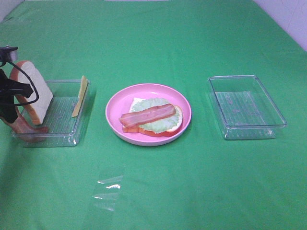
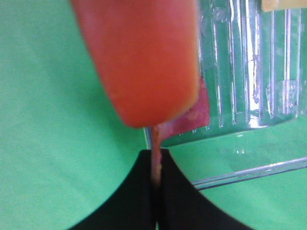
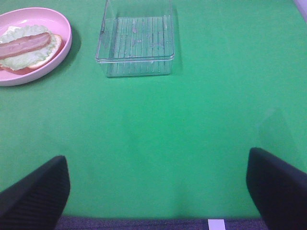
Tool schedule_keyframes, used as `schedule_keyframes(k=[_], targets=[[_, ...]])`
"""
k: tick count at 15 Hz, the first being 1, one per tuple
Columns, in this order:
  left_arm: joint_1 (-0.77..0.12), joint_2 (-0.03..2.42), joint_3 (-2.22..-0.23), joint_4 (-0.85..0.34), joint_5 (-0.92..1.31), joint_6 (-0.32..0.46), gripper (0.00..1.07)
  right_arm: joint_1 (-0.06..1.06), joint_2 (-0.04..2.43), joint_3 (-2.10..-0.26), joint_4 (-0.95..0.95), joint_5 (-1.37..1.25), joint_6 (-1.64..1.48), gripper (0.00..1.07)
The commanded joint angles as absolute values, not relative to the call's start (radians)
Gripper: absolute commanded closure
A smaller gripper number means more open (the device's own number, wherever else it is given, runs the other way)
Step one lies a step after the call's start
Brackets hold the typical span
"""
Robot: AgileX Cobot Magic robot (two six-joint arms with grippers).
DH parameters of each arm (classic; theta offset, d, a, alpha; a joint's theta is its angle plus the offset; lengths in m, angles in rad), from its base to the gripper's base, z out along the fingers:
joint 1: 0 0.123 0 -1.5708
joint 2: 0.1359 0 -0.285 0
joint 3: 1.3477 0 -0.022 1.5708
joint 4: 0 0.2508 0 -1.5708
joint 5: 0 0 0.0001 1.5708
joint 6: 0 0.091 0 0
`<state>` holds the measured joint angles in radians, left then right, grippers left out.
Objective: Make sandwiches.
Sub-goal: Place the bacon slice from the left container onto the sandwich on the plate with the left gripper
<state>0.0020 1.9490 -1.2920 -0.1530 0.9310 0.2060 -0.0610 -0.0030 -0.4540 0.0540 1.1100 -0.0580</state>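
The half-built sandwich [image 1: 152,119] lies on the pink plate [image 1: 115,103] in the middle of the green table [image 1: 192,43]. It is a bread slice with lettuce on it and a top bacon strip [image 1: 147,115] laid flat. That strip's long axis runs close to 9-to-3, its right end tipped slightly toward 2 o'clock.

At 9 o'clock from the plate is the left tray [image 1: 62,139]. In it a spare bread slice [image 1: 34,91] stands on edge and leans, its white face turned roughly toward 3 o'clock. A cheese slice [image 1: 80,96] rests on edge against the tray's plate-side wall, its length running roughly 12-to-6.

The left fingers [image 2: 134,191] are pressed together on a loose bacon strip [image 2: 156,160], seen edge-on, at the tray's near-left corner. The bread's orange crust rises just behind it.

At 3 o'clock from the plate is the right tray [image 1: 278,120]. At 7 o'clock a scrap of clear film [image 1: 108,189] lies flat. Nothing lies between the trays and the plate.

The right fingers [image 3: 36,191] stand wide apart over bare table, holding nothing.
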Motion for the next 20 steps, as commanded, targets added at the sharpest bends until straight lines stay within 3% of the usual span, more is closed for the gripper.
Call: schedule_keyframes(k=[1, 10, 14, 18, 20], targets=[[-0.004, 1.942, -1.295, -0.159, 0.991, 0.221, 1.07, -0.061, -0.035, -0.453, 0.053, 1.108, -0.054, 0.12], [-0.004, 1.812, -1.296, -0.160, 0.979, 0.273, 1.07, -0.061, -0.035, -0.453, 0.053, 1.108, -0.054, 0.12], [-0.004, 1.669, -1.299, -0.241, 0.987, 0.319, 1.07, -0.061, -0.035, -0.453, 0.053, 1.108, -0.054, 0.12], [-0.010, 1.648, -1.383, -0.495, 1.099, 0.432, 1.07, -0.061, -0.035, -0.453, 0.053, 1.108, -0.054, 0.12], [-0.100, 1.656, -1.448, -0.673, 1.058, 0.512, 1.07, -0.061, -0.035, -0.453, 0.053, 1.108, -0.054, 0.12]])
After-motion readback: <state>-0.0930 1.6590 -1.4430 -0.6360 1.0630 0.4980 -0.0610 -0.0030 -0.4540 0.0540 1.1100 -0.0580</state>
